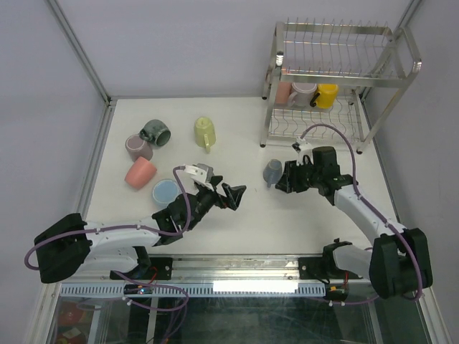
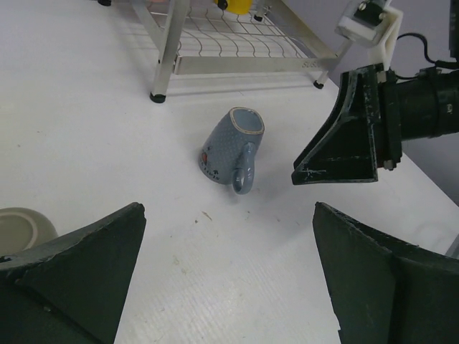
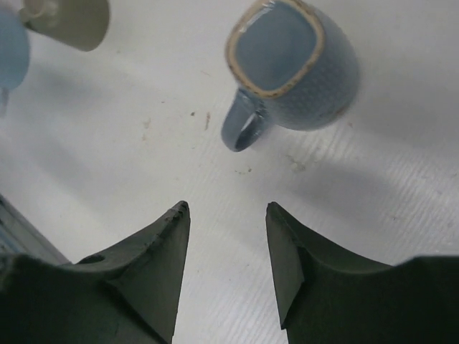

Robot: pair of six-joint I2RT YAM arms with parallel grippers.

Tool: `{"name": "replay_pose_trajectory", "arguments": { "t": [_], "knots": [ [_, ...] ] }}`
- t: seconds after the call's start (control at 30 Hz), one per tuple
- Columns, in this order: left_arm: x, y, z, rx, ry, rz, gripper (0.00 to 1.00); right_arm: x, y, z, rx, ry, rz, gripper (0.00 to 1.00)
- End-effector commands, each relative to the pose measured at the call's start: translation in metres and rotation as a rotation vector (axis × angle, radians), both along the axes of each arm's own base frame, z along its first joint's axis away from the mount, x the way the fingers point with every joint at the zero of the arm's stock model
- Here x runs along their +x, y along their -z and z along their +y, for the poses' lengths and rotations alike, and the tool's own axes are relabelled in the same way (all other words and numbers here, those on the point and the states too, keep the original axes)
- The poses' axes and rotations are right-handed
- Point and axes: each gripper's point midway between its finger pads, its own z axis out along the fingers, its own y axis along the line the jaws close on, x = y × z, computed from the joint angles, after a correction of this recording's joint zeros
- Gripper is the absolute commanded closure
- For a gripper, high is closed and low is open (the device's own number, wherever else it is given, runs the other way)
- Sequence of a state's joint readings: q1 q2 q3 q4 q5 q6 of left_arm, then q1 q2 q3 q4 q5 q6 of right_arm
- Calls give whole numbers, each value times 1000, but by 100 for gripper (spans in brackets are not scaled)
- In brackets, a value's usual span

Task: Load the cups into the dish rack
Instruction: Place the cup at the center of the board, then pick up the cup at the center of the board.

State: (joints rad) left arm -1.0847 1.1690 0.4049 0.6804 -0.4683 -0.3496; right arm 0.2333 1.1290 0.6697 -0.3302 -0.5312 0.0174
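Observation:
A grey-blue mug [image 1: 272,172] stands upside down on the white table, between my two grippers. My left gripper [image 1: 233,195] stands wide open just left of it, and the mug [image 2: 231,147] lies beyond its empty fingertips [image 2: 136,215]. My right gripper [image 1: 283,179] is open at a narrower gap, right beside the mug [image 3: 294,64], with nothing between its fingers [image 3: 172,236]. The chrome dish rack [image 1: 373,82] stands at the far right. On its lower shelf sit a pink cup [image 1: 283,91], a mauve cup [image 1: 303,93] and a yellow cup [image 1: 328,94].
Several more cups lie at the left of the table: dark grey-green [image 1: 155,132], yellow-green [image 1: 204,132], taupe [image 1: 139,147], salmon [image 1: 140,172] and light blue [image 1: 166,192]. The rack's front foot [image 2: 159,94] stands just beyond the mug. Metal posts frame the table edges.

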Motion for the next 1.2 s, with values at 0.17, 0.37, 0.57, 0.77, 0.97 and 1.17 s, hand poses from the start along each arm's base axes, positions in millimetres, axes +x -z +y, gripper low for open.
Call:
{"name": "replay_pose_trajectory", "arguments": {
  "t": [0.17,0.37,0.57,0.77,0.97,1.17],
  "knots": [
    [3,-14,25,-64,-82,-36,1,43,7,23,9,267,-35,50],
    [3,-17,26,-60,-87,-39,1,56,17,33,-55,321,-43,48],
    [3,-14,32,-64,-101,-36,1,64,31,26,-129,354,-41,48],
    [3,-13,33,-62,-103,-37,1,74,28,9,-218,381,-124,57],
    [2,-13,34,-56,-101,-37,1,77,26,4,-259,359,-166,62],
    [0,-10,37,-59,-99,-33,1,79,22,13,-251,265,-219,64]
  ]
}}
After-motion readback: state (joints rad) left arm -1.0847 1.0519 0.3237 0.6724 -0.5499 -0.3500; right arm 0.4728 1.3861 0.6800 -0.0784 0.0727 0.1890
